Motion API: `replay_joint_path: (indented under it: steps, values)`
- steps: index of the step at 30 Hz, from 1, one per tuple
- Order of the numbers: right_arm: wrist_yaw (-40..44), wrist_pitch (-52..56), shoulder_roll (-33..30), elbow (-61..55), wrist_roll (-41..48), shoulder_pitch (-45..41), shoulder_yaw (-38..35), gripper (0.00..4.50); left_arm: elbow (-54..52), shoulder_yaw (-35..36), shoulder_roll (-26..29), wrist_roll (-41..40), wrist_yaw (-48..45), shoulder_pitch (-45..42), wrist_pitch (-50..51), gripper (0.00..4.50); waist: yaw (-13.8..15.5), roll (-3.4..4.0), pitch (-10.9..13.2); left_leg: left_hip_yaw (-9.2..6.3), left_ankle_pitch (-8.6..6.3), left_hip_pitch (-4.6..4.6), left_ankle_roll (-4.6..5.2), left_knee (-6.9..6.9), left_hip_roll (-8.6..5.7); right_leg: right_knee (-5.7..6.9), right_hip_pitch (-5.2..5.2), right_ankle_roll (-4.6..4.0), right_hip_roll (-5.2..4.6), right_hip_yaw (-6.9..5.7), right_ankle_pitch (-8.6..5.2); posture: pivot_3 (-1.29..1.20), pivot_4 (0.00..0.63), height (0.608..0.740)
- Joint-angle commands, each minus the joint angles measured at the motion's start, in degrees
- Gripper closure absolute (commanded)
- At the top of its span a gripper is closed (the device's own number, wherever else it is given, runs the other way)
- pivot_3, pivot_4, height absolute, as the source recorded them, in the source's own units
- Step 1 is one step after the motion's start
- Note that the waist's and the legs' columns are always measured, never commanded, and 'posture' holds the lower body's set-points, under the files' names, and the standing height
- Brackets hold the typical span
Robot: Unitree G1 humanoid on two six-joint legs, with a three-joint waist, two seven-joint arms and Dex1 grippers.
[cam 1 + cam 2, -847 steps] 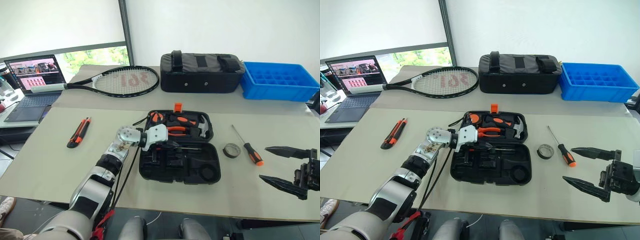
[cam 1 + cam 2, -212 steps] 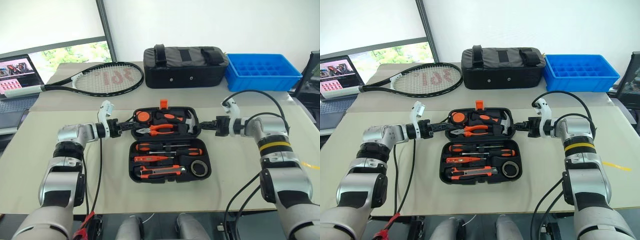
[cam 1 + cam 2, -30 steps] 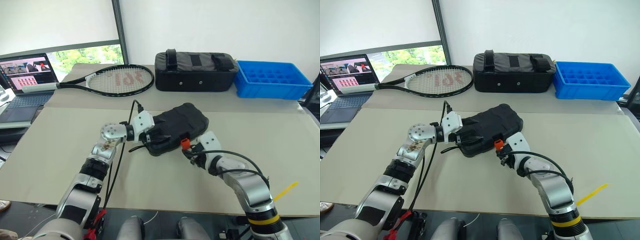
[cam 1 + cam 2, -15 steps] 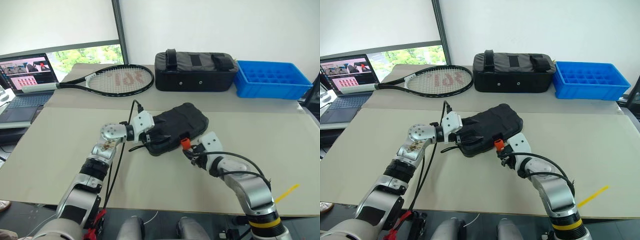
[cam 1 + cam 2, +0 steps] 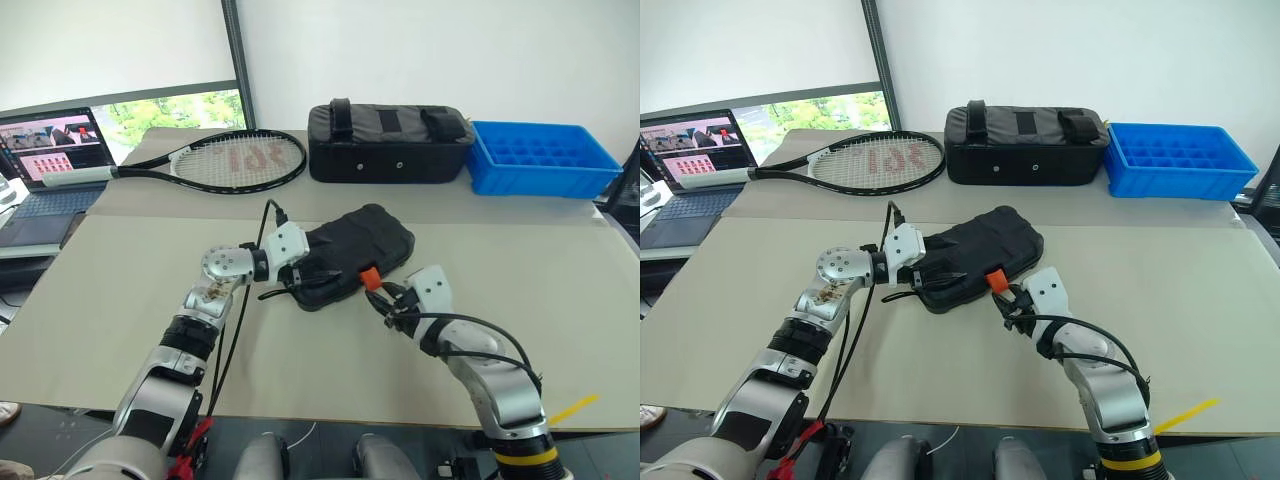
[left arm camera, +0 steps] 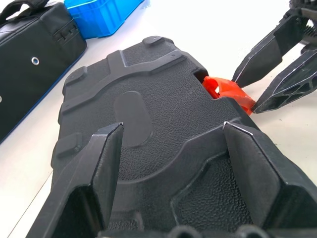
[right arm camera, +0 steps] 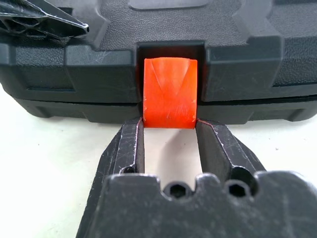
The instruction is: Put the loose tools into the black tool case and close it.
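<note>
Tilting upward since a second ago — right pincer [image 7: 170,130] on orange latch [image 7: 170,92].

The black tool case [image 6: 148,124] lies closed on the pale worktop [image 6: 208,29], its textured lid between the two spread fingers [image 6: 104,163] of the left gripper [image 6: 171,158], jaws wide across the shell. At the case's edge the right gripper [image 6: 247,91] has its two fingertips at the orange latch [image 6: 225,91] (whether they pinch it is unclear). Beyond lie a black fabric bag [image 6: 29,49] and a blue tray [image 6: 104,15].
</note>
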Motion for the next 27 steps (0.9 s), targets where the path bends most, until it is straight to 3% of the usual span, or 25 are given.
replay_joint_path:
  steps: [1, 14, 16, 20, 27]
  values:
    - [0.41, -8.36, 0.92, 0.81, -0.59, -1.82, -0.56, 3.23, 2.50, -3.79, -0.54, 3.17, -1.57, 1.95, 0.87, 1.03, -0.02, 0.00, 0.00, 0.00, 0.00, 0.00, 0.00, 0.00, 0.00, 0.00, 0.00, 0.00, 0.00, 0.00, 0.00, 0.00, 0.150, 0.708]
    - [0.95, -5.03, 0.86, 3.59, -2.39, -5.78, 1.18, 3.23, 2.47, -3.67, -0.36, 3.23, -1.54, 2.04, 0.79, 1.03, 0.00, 0.01, -0.01, 0.00, 0.00, 0.00, 0.00, 0.00, 0.00, 0.01, 0.00, 0.00, 0.00, 0.01, 0.00, 0.00, 0.150, 0.708]
    - [1.02, -4.13, 0.84, 2.90, -2.45, -6.00, 1.36, 2.22, 2.44, -3.72, -0.41, 3.26, -1.53, 2.09, 0.80, 1.03, 0.00, 0.01, -0.01, 0.00, 0.00, 0.02, 0.00, 0.00, 0.00, 0.02, 0.01, 0.00, 0.00, 0.01, 0.00, 0.00, 0.150, 0.708]
    - [0.15, -2.74, 0.96, 1.66, -3.43, -6.43, 1.82, 0.97, 2.33, -3.79, -0.47, 3.25, -1.59, 2.19, 0.86, 1.03, -0.01, 0.01, -0.01, 0.00, 0.00, 0.03, 0.00, 0.01, 0.00, 0.03, 0.02, 0.00, 0.00, 0.01, 0.00, 0.00, 0.150, 0.708]
    - [1.53, -0.01, -1.47, -1.98, -2.81, -4.37, 0.20, 0.97, 2.87, -3.66, -0.33, 3.38, -1.59, 1.92, 0.62, 1.03, 0.00, 0.01, -0.01, -0.01, 0.00, 0.02, 0.00, 0.01, 0.00, 0.03, 0.01, 0.00, 0.00, 0.02, 0.00, 0.00, 0.150, 0.708]
